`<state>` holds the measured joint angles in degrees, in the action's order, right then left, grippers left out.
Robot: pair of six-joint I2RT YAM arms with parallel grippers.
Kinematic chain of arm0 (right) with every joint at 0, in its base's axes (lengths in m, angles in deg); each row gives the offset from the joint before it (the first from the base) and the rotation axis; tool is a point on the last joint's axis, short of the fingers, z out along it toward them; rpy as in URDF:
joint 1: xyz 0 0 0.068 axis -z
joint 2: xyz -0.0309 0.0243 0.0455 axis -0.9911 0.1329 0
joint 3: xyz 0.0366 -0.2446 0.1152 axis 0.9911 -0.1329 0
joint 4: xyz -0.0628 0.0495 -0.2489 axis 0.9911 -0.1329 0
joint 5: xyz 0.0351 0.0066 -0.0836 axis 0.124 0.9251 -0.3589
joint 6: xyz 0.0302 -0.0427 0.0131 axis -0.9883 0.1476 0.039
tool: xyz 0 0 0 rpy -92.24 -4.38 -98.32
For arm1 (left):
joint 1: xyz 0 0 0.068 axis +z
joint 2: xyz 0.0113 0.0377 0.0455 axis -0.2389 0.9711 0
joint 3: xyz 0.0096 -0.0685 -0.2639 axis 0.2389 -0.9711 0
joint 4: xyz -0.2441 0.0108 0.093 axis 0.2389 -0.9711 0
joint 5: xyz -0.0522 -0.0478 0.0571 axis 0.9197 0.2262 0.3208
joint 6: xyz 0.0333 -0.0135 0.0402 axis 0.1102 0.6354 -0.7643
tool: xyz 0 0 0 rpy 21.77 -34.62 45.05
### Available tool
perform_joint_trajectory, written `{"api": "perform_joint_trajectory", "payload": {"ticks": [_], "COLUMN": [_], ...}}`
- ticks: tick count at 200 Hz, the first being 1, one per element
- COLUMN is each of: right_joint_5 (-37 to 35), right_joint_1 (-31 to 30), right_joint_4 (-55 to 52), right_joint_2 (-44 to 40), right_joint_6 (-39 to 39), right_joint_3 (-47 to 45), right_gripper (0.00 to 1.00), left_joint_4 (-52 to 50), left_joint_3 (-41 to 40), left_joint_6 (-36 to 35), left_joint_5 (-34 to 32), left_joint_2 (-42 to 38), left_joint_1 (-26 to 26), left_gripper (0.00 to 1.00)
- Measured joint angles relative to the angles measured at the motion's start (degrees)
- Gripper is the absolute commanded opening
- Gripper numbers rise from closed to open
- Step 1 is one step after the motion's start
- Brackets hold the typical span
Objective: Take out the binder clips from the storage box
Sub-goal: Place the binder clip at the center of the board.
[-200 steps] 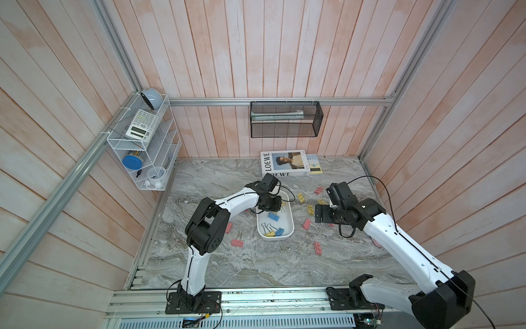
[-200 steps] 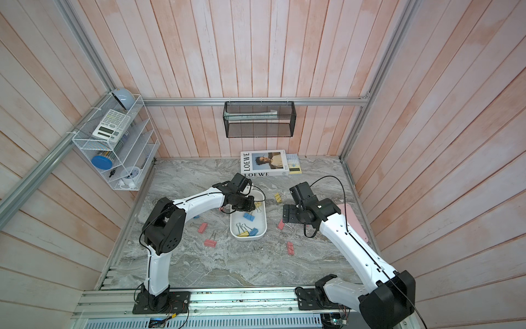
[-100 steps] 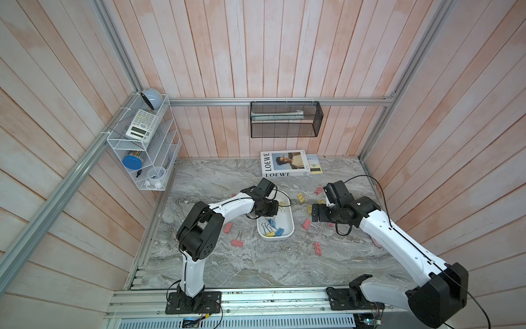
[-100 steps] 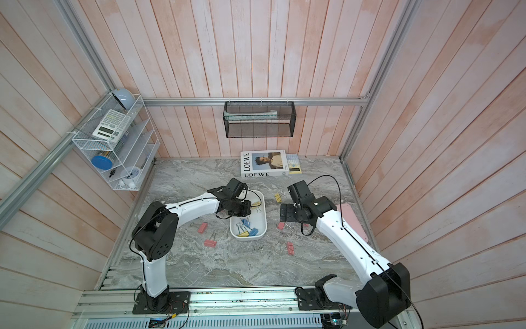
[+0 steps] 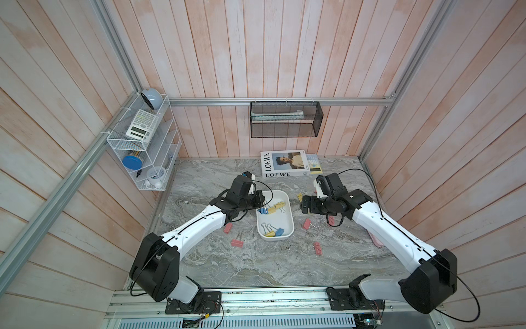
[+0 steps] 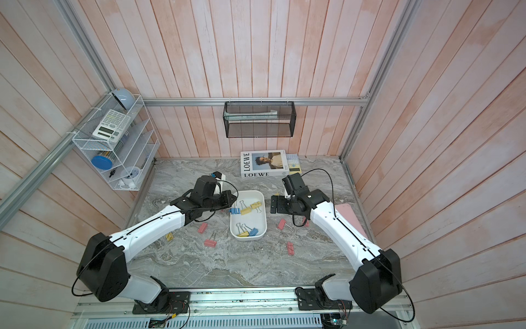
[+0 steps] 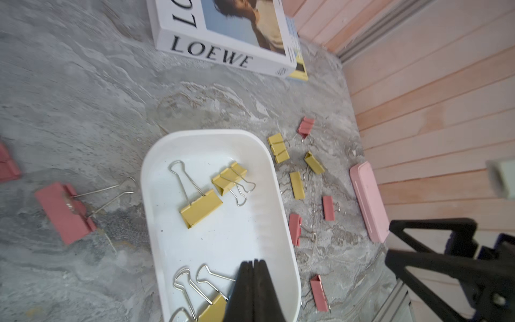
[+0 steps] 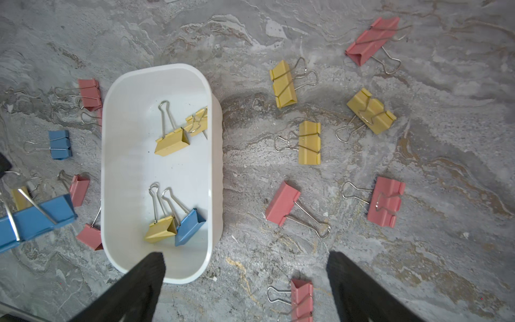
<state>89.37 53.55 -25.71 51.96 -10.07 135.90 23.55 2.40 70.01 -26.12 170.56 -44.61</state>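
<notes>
The white storage box (image 5: 277,223) (image 6: 250,220) (image 8: 131,167) (image 7: 223,245) lies mid-table. It holds two yellow binder clips (image 8: 171,143) and a yellow-and-blue pair (image 8: 189,227). My left gripper (image 5: 260,207) (image 6: 231,208) (image 7: 253,262) is shut above the box's left rim. A blue clip (image 5: 262,211) (image 8: 36,220) hangs from it by the wire handles; in the left wrist view the fingers hide this clip. My right gripper (image 5: 306,203) (image 8: 245,255) is open just right of the box, above a pink clip (image 8: 302,295) on the table.
Several pink, yellow and blue clips lie scattered on the marble on both sides of the box. A LOEWE book (image 5: 284,163) sits at the back, a pink case (image 6: 348,216) by the right wall. A black mesh basket (image 5: 286,119) and a white wire rack (image 5: 145,148) hang on the walls.
My left gripper closed on the blue clip and drew it left to the box's rim. The right gripper drifted slightly toward the box, still open.
</notes>
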Motion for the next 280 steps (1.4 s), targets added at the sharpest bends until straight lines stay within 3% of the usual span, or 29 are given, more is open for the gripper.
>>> {"api": "perform_joint_trajectory", "payload": {"ticks": [57, 100, 126, 170, 227, 266, 280], "right_joint_5": [0.8, 0.8, 0.8, 0.7, 0.7, 0.7, 0.8], "right_joint_1": [-5.0, -7.2, -8.0, -8.5, -8.7, -8.7, -8.7], "right_joint_4": [1.0, 1.1, 1.1, 0.2, -0.3, -1.2, -1.3], "right_joint_2": [5.1, 8.1, 9.6, 12.1, 15.6, 18.1, 18.9], "right_joint_6": [0.0, 0.0, 0.0, 0.0, 0.0, 0.1, 0.3], "right_joint_3": [4.9, 8.5, 10.3, 13.2, 16.7, 19.0, 19.6], "right_gripper": [0.98, 0.98, 0.98, 0.98, 0.98, 0.98, 0.98], "left_joint_4": [5.0, 12.0, 17.4, 30.9, 49.0, 50.3, 50.8], "left_joint_3": [-16.2, -26.2, -27.3, -27.7, -28.0, -23.7, -22.7], "left_joint_6": [2.8, 2.9, 2.4, 1.0, 1.5, 2.6, 3.3], "left_joint_5": [-8.3, -15.0, -16.4, -16.6, -15.4, -13.9, -13.1], "left_joint_2": [-15.3, -20.5, -17.4, -5.1, 8.1, 11.8, 12.4], "left_joint_1": [12.6, 22.4, 28.0, 33.9, 37.7, 38.4, 38.4], "left_gripper": [0.0, 0.0, 0.0, 0.0, 0.0, 0.0, 0.05]}}
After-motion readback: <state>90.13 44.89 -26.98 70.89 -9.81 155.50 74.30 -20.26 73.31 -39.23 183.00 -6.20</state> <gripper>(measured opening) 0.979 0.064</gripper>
